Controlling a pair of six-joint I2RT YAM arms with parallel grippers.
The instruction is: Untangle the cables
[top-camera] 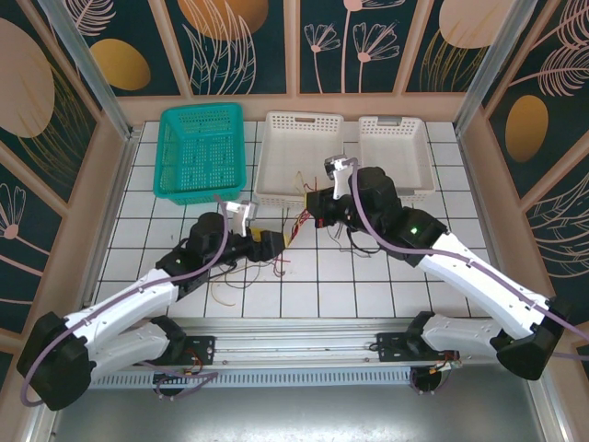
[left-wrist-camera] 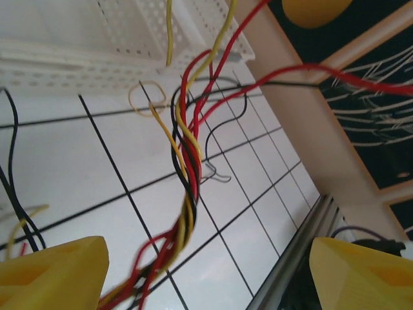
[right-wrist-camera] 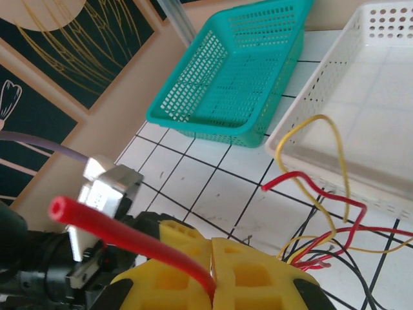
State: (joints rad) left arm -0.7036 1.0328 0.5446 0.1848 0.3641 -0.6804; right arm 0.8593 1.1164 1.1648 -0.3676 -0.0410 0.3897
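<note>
1. The left gripper (left-wrist-camera: 210, 258) has its yellow fingers (left-wrist-camera: 58, 274) wide apart and squeezes nothing.
2. The twisted cables (left-wrist-camera: 186, 194) run right through that gap, pointing away from it toward a white basket (left-wrist-camera: 97, 58).
3. The right gripper (right-wrist-camera: 211, 248) is pinched tight on one red cable (right-wrist-camera: 129, 234).
4. The bunch stretches between both grippers over the table (top-camera: 368, 295), so I think the left one sits closest to its twisted part.
</note>
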